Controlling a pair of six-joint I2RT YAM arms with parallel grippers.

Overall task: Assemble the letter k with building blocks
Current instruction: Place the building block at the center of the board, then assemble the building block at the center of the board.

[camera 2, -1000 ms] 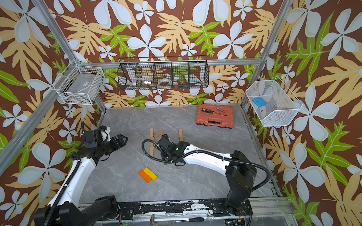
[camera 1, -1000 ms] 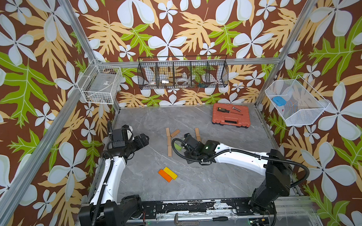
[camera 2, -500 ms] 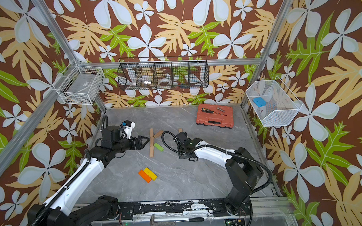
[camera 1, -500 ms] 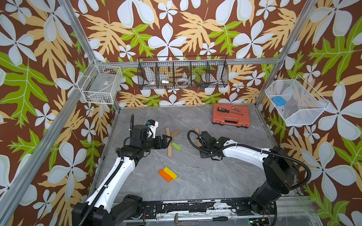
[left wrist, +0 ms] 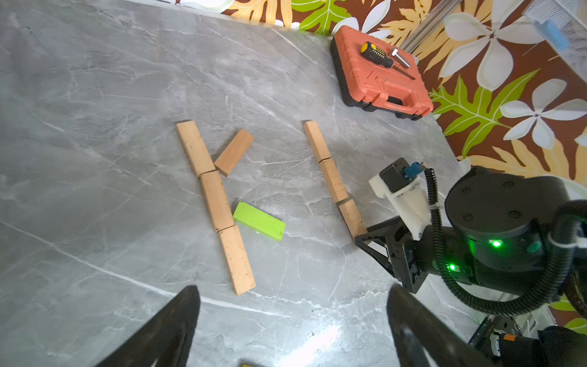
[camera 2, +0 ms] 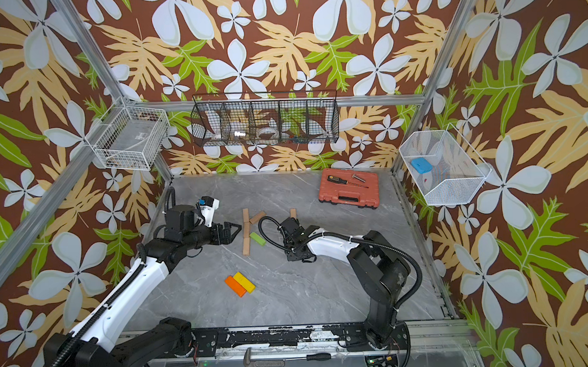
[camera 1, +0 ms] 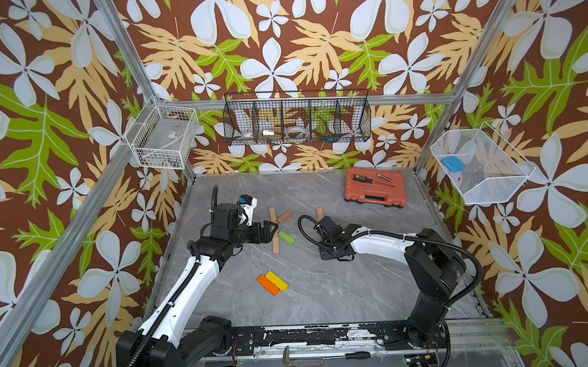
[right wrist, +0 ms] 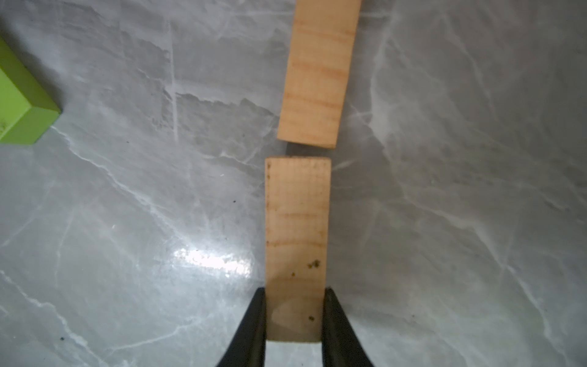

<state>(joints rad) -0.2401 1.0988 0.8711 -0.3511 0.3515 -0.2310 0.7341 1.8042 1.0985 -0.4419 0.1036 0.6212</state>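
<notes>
The right gripper (right wrist: 293, 294) is clamped on a plank (right wrist: 297, 222) at the near end of the right row (left wrist: 330, 179), setting it down; the left gripper (left wrist: 292, 290) hangs wide open just left of the spine (left wrist: 217, 200), holding nothing. The slanted plank (left wrist: 234, 152) and green block (left wrist: 259, 220) touch the spine's right side as the K's arms; the orange block (camera 1: 268, 285) and yellow block (camera 1: 277, 280) lie spare, nearer.

stem: three plain wood planks (left wrist: 217, 200) end to end, flat | slanted wood plank (left wrist: 234, 152) touches stem at its far joint | green plank (left wrist: 259, 220) angled, corner against stem | second row: two wood planks (left wrist: 333, 181) in line; third plank (right wrist: 297, 222) just short of them, near end pinched in right tool (right wrist: 294, 290) | orange plank (camera 1: 267, 285) and yellow plank (camera 1: 277, 280) side by side, touching, apart from the rest
</notes>
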